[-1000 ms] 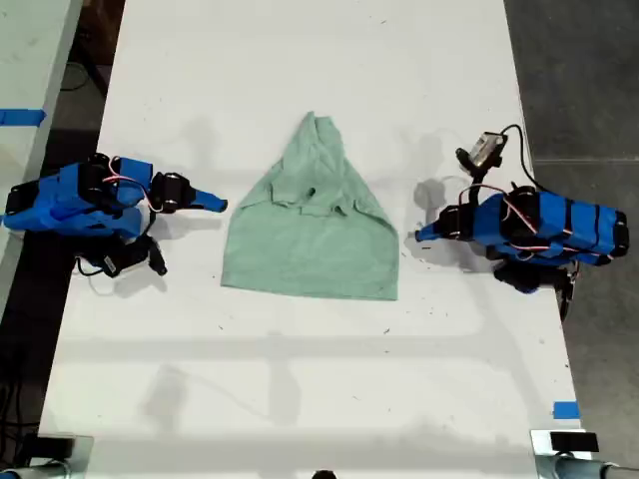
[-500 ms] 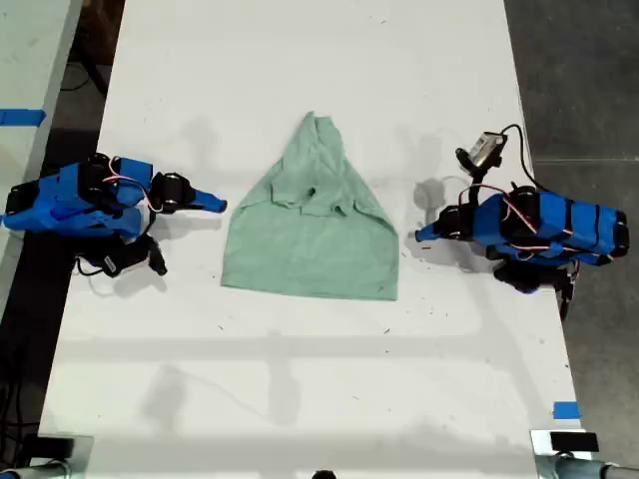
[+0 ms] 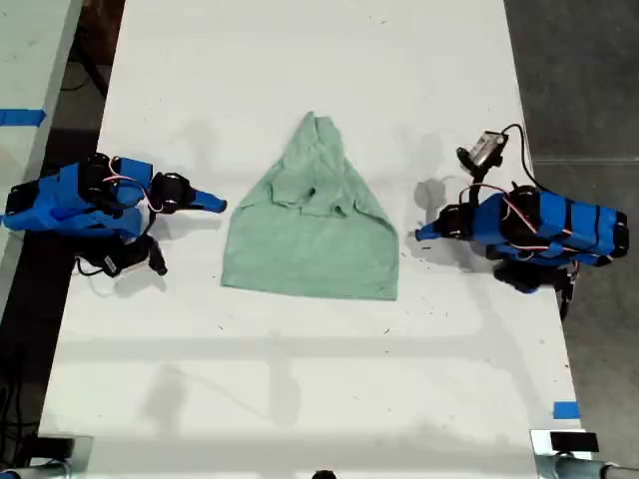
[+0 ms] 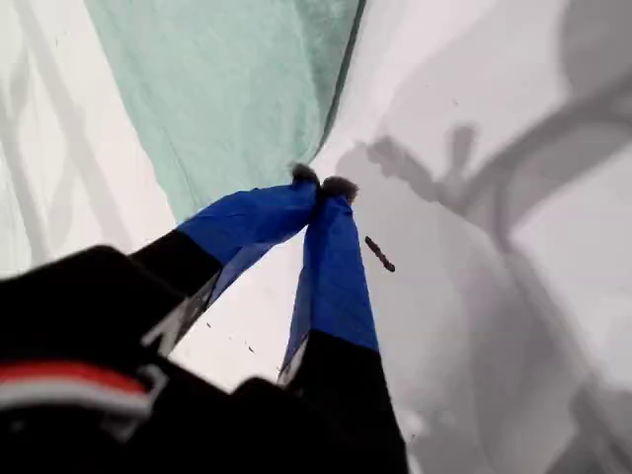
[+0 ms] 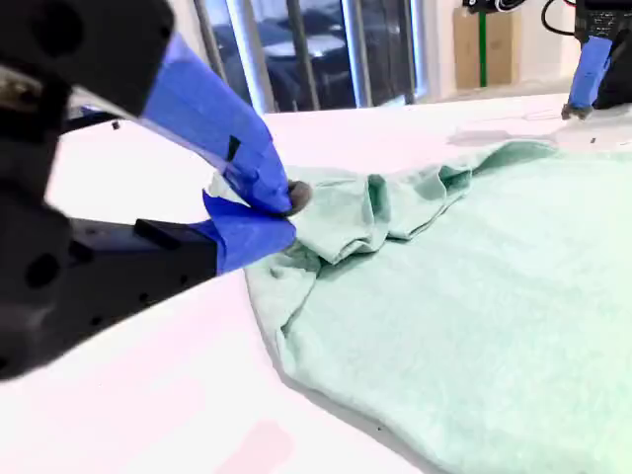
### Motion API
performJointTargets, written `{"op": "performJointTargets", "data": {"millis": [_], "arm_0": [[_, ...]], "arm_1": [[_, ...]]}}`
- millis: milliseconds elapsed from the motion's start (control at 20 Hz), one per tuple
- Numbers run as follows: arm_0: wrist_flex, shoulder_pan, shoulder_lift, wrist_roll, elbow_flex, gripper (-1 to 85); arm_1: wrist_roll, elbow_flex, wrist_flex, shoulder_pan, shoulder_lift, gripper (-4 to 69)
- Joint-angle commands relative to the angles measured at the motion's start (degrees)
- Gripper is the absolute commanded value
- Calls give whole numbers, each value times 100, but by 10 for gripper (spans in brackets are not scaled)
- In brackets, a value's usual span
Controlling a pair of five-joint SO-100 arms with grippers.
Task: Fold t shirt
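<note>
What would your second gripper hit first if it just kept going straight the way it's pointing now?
Most likely the t shirt. My second gripper, shut and empty, sits at the shirt's edge beside a folded sleeve and points across the cloth. In the exterior view its tip is right next to the shirt's left side, though contact is unclear.

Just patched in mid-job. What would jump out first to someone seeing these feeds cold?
The pale mint-green cloth t shirt stands out first, lying part-folded into a tapering shape in the middle of the white table. Blue arms flank it: my first end effector at the exterior view's right and my second end effector at its left. Both have their jaws together and point at the shirt's edges, neither visibly gripping it.
</note>
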Motion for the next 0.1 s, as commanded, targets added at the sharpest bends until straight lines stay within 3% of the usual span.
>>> {"op": "performJointTargets", "data": {"millis": [0,50], "arm_0": [[18,-44,35,-167,35,-1],[18,-44,35,-167,35,-1]], "arm_1": [[70,308,97,44,97,8],[70,308,97,44,97,8]]}}
